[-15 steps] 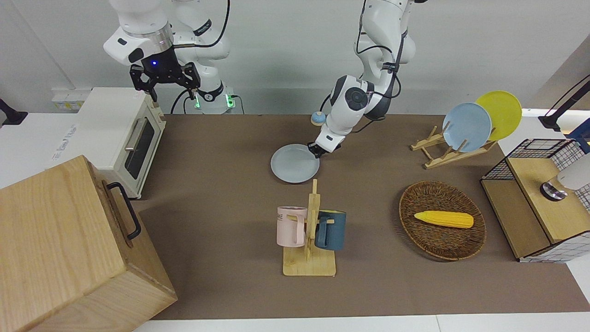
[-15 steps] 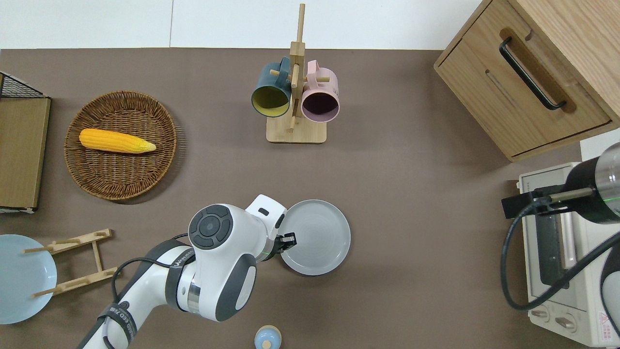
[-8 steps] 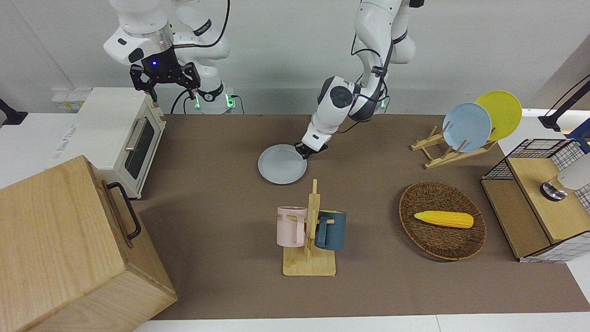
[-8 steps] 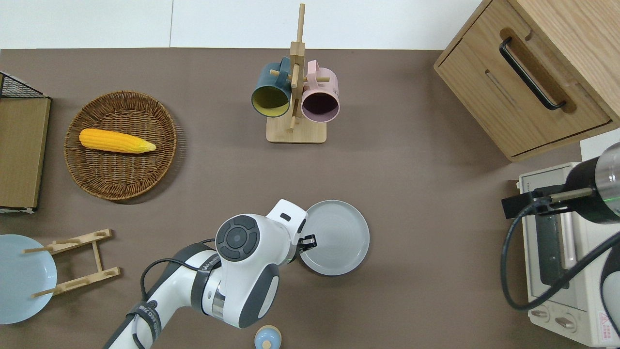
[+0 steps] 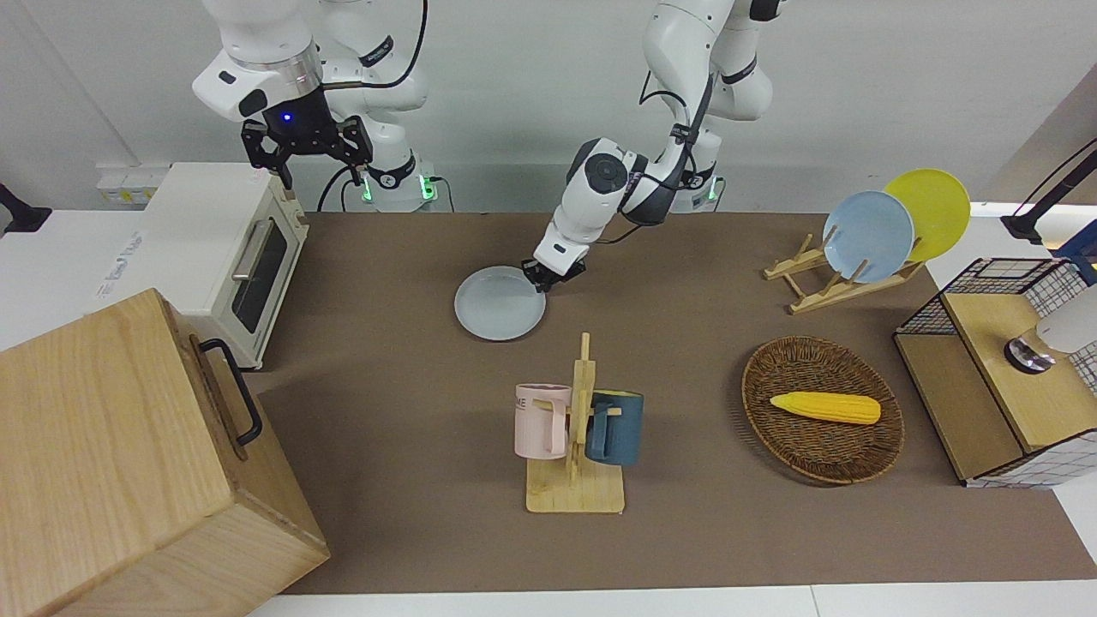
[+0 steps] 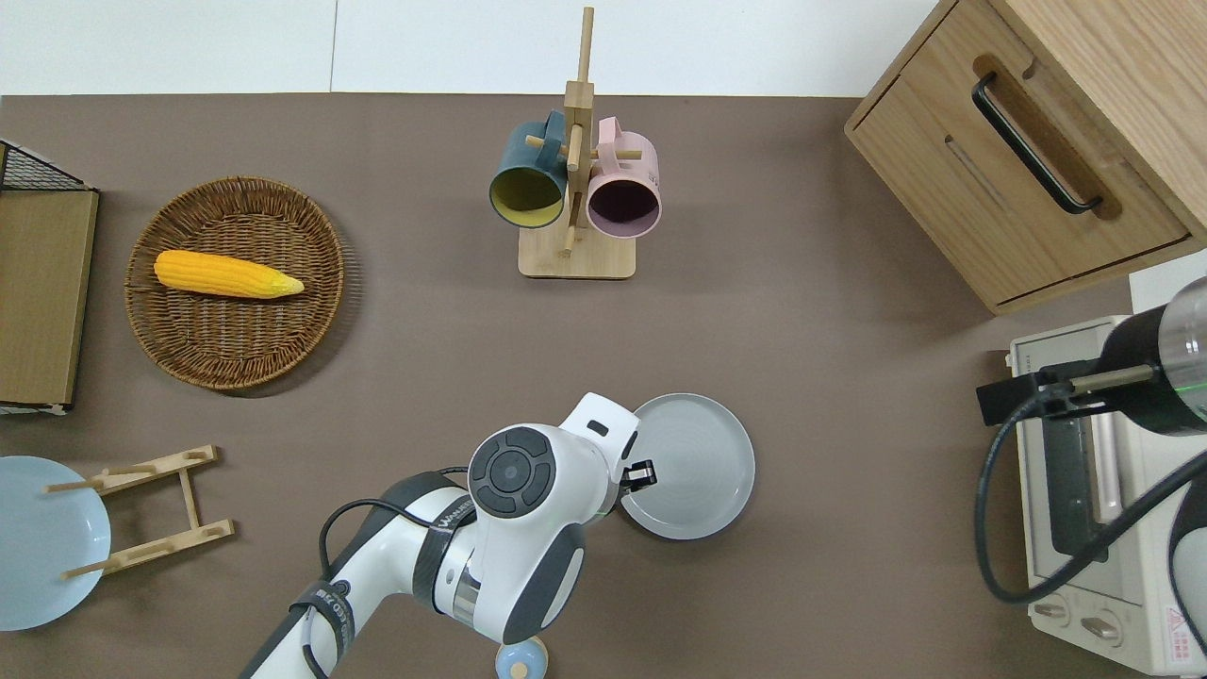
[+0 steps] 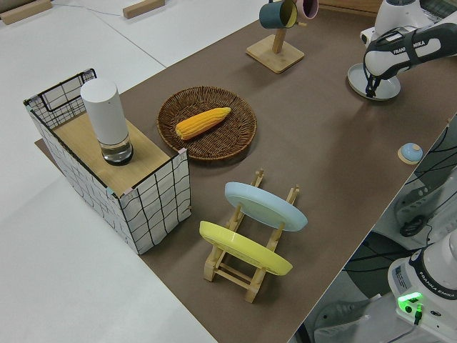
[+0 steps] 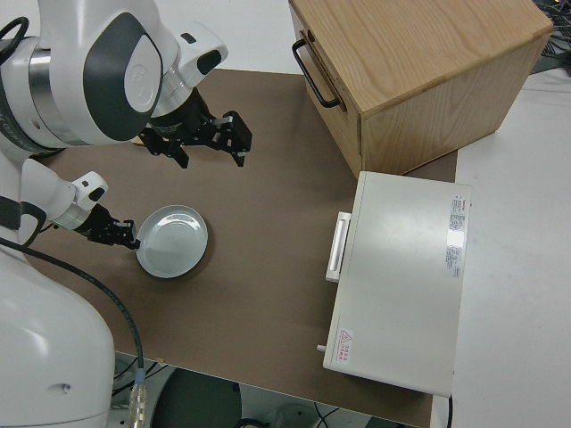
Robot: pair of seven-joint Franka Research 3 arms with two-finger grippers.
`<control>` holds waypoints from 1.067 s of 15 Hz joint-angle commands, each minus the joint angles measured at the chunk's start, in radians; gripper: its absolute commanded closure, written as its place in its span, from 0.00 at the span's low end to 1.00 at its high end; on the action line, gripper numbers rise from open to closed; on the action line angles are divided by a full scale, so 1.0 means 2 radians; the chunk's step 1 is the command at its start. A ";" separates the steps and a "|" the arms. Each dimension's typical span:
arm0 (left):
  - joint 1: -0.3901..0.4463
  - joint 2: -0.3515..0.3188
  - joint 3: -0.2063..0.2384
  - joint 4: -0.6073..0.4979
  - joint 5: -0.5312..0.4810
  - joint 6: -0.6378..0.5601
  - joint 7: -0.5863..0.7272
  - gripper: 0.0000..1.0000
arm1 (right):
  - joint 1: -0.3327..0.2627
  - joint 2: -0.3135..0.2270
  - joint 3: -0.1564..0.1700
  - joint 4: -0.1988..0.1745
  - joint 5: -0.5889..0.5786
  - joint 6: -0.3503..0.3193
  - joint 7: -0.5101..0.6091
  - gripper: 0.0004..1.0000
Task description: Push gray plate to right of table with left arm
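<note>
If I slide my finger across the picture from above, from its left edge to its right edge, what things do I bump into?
Sky-blue plate → basket holding the corn → left gripper → gray plate → toaster oven.

The table (image 6: 830,396) carries the gray plate (image 6: 693,467), mug rack (image 6: 575,259), wicker basket (image 6: 236,283), plate rack (image 6: 180,466) and wooden cabinet (image 6: 1028,141).
</note>
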 commanded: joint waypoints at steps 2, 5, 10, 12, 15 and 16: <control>0.000 0.006 0.008 0.009 0.021 -0.003 -0.002 0.01 | -0.004 -0.005 0.003 -0.002 0.000 -0.006 -0.004 0.00; 0.004 -0.018 0.029 0.009 0.057 -0.058 0.002 0.01 | -0.004 -0.005 0.003 -0.002 0.000 -0.006 -0.004 0.00; 0.062 -0.093 0.074 0.013 0.111 -0.136 0.083 0.00 | -0.004 -0.005 0.003 -0.002 0.000 -0.006 -0.004 0.00; 0.095 -0.104 0.085 0.031 0.140 -0.155 0.108 0.00 | -0.004 -0.005 0.003 -0.002 0.000 -0.006 -0.004 0.00; 0.132 -0.104 0.087 0.064 0.165 -0.161 0.110 0.00 | -0.004 -0.005 0.003 -0.002 0.000 -0.006 -0.004 0.00; 0.149 -0.104 0.086 0.076 0.166 -0.169 0.114 0.00 | -0.004 -0.005 0.003 -0.002 0.000 -0.006 -0.004 0.00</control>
